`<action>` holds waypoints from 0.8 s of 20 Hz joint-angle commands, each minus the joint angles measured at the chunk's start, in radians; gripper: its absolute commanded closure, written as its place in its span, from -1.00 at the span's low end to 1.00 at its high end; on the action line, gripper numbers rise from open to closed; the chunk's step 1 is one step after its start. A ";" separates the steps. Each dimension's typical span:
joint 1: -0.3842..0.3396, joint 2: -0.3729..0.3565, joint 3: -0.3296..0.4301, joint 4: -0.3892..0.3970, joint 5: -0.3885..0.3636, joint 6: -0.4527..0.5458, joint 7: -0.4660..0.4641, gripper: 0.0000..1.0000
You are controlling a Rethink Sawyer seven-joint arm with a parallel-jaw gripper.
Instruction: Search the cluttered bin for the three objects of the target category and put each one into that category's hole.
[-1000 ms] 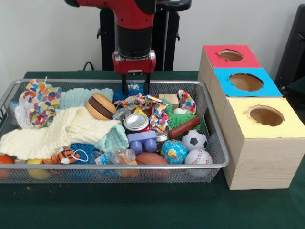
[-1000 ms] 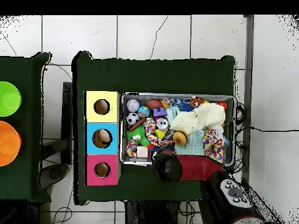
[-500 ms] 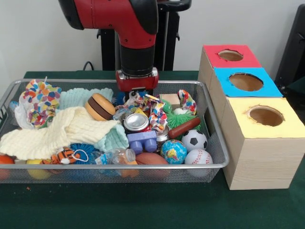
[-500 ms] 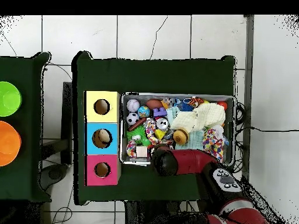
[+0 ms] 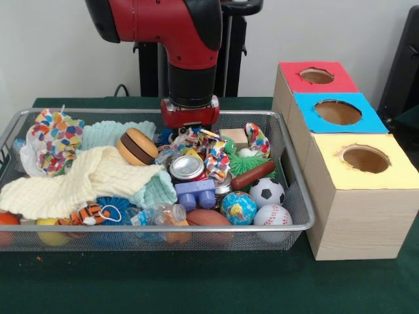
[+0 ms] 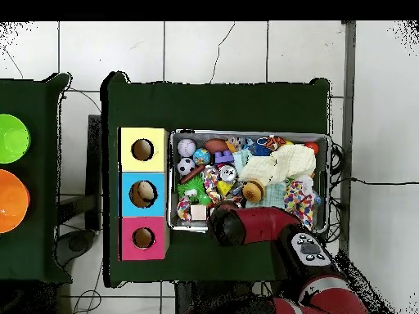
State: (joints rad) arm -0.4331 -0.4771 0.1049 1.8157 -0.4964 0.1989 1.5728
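The wire mesh bin [image 5: 292, 171] is full of mixed toys and cloths; it also shows in the overhead view [image 6: 330, 163]. My gripper [image 5: 190, 131] is down in the clutter at the bin's back middle, just behind a colourful patterned cloth [image 5: 213, 157], which hides its lower part. In the overhead view the arm's wrist [image 6: 223, 226] covers it. A small orange, black-striped toy animal [image 5: 88, 213] lies at the front left. No yellow duckling shows clearly; a yellow thing [image 5: 51, 233] sits low behind the front mesh. The wooden box has a red hole [image 5: 316, 76], a blue hole [image 5: 337, 112] and a yellow hole [image 5: 365, 159].
A soccer ball [image 5: 266, 191], baseball [image 5: 272, 214], globe ball [image 5: 238, 207], can [image 5: 187, 167], cream cloth [image 5: 85, 180] and brown disc toy [image 5: 138, 145] lie in the bin. Something pale shows inside the blue hole [image 6: 143, 194]. Green [image 6: 10, 137] and orange [image 6: 10, 200] bowls stand on a side table.
The arm has come down, taking the gripper from above the bin's back rim into the clutter at the back middle. The toys look unmoved.
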 commanded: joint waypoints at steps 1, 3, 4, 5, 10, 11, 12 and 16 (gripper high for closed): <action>0.047 0.106 0.065 -0.157 -0.021 -0.091 0.091 -1.00; 0.049 0.102 0.062 -0.147 -0.020 -0.098 0.095 -1.00; 0.045 0.098 0.066 -0.142 -0.020 -0.099 0.093 -1.00; 0.047 0.100 0.064 -0.145 -0.019 -0.101 0.095 -1.00; 0.043 0.093 0.062 -0.127 -0.023 -0.116 0.097 -1.00; 0.043 0.095 0.062 -0.128 -0.022 -0.118 0.098 -1.00; 0.041 0.095 0.063 -0.124 -0.023 -0.122 0.098 -1.00; 0.040 0.098 0.062 -0.125 -0.024 -0.127 0.100 -1.00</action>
State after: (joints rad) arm -0.4100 -0.4773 0.0865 1.8110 -0.4962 0.1984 1.5728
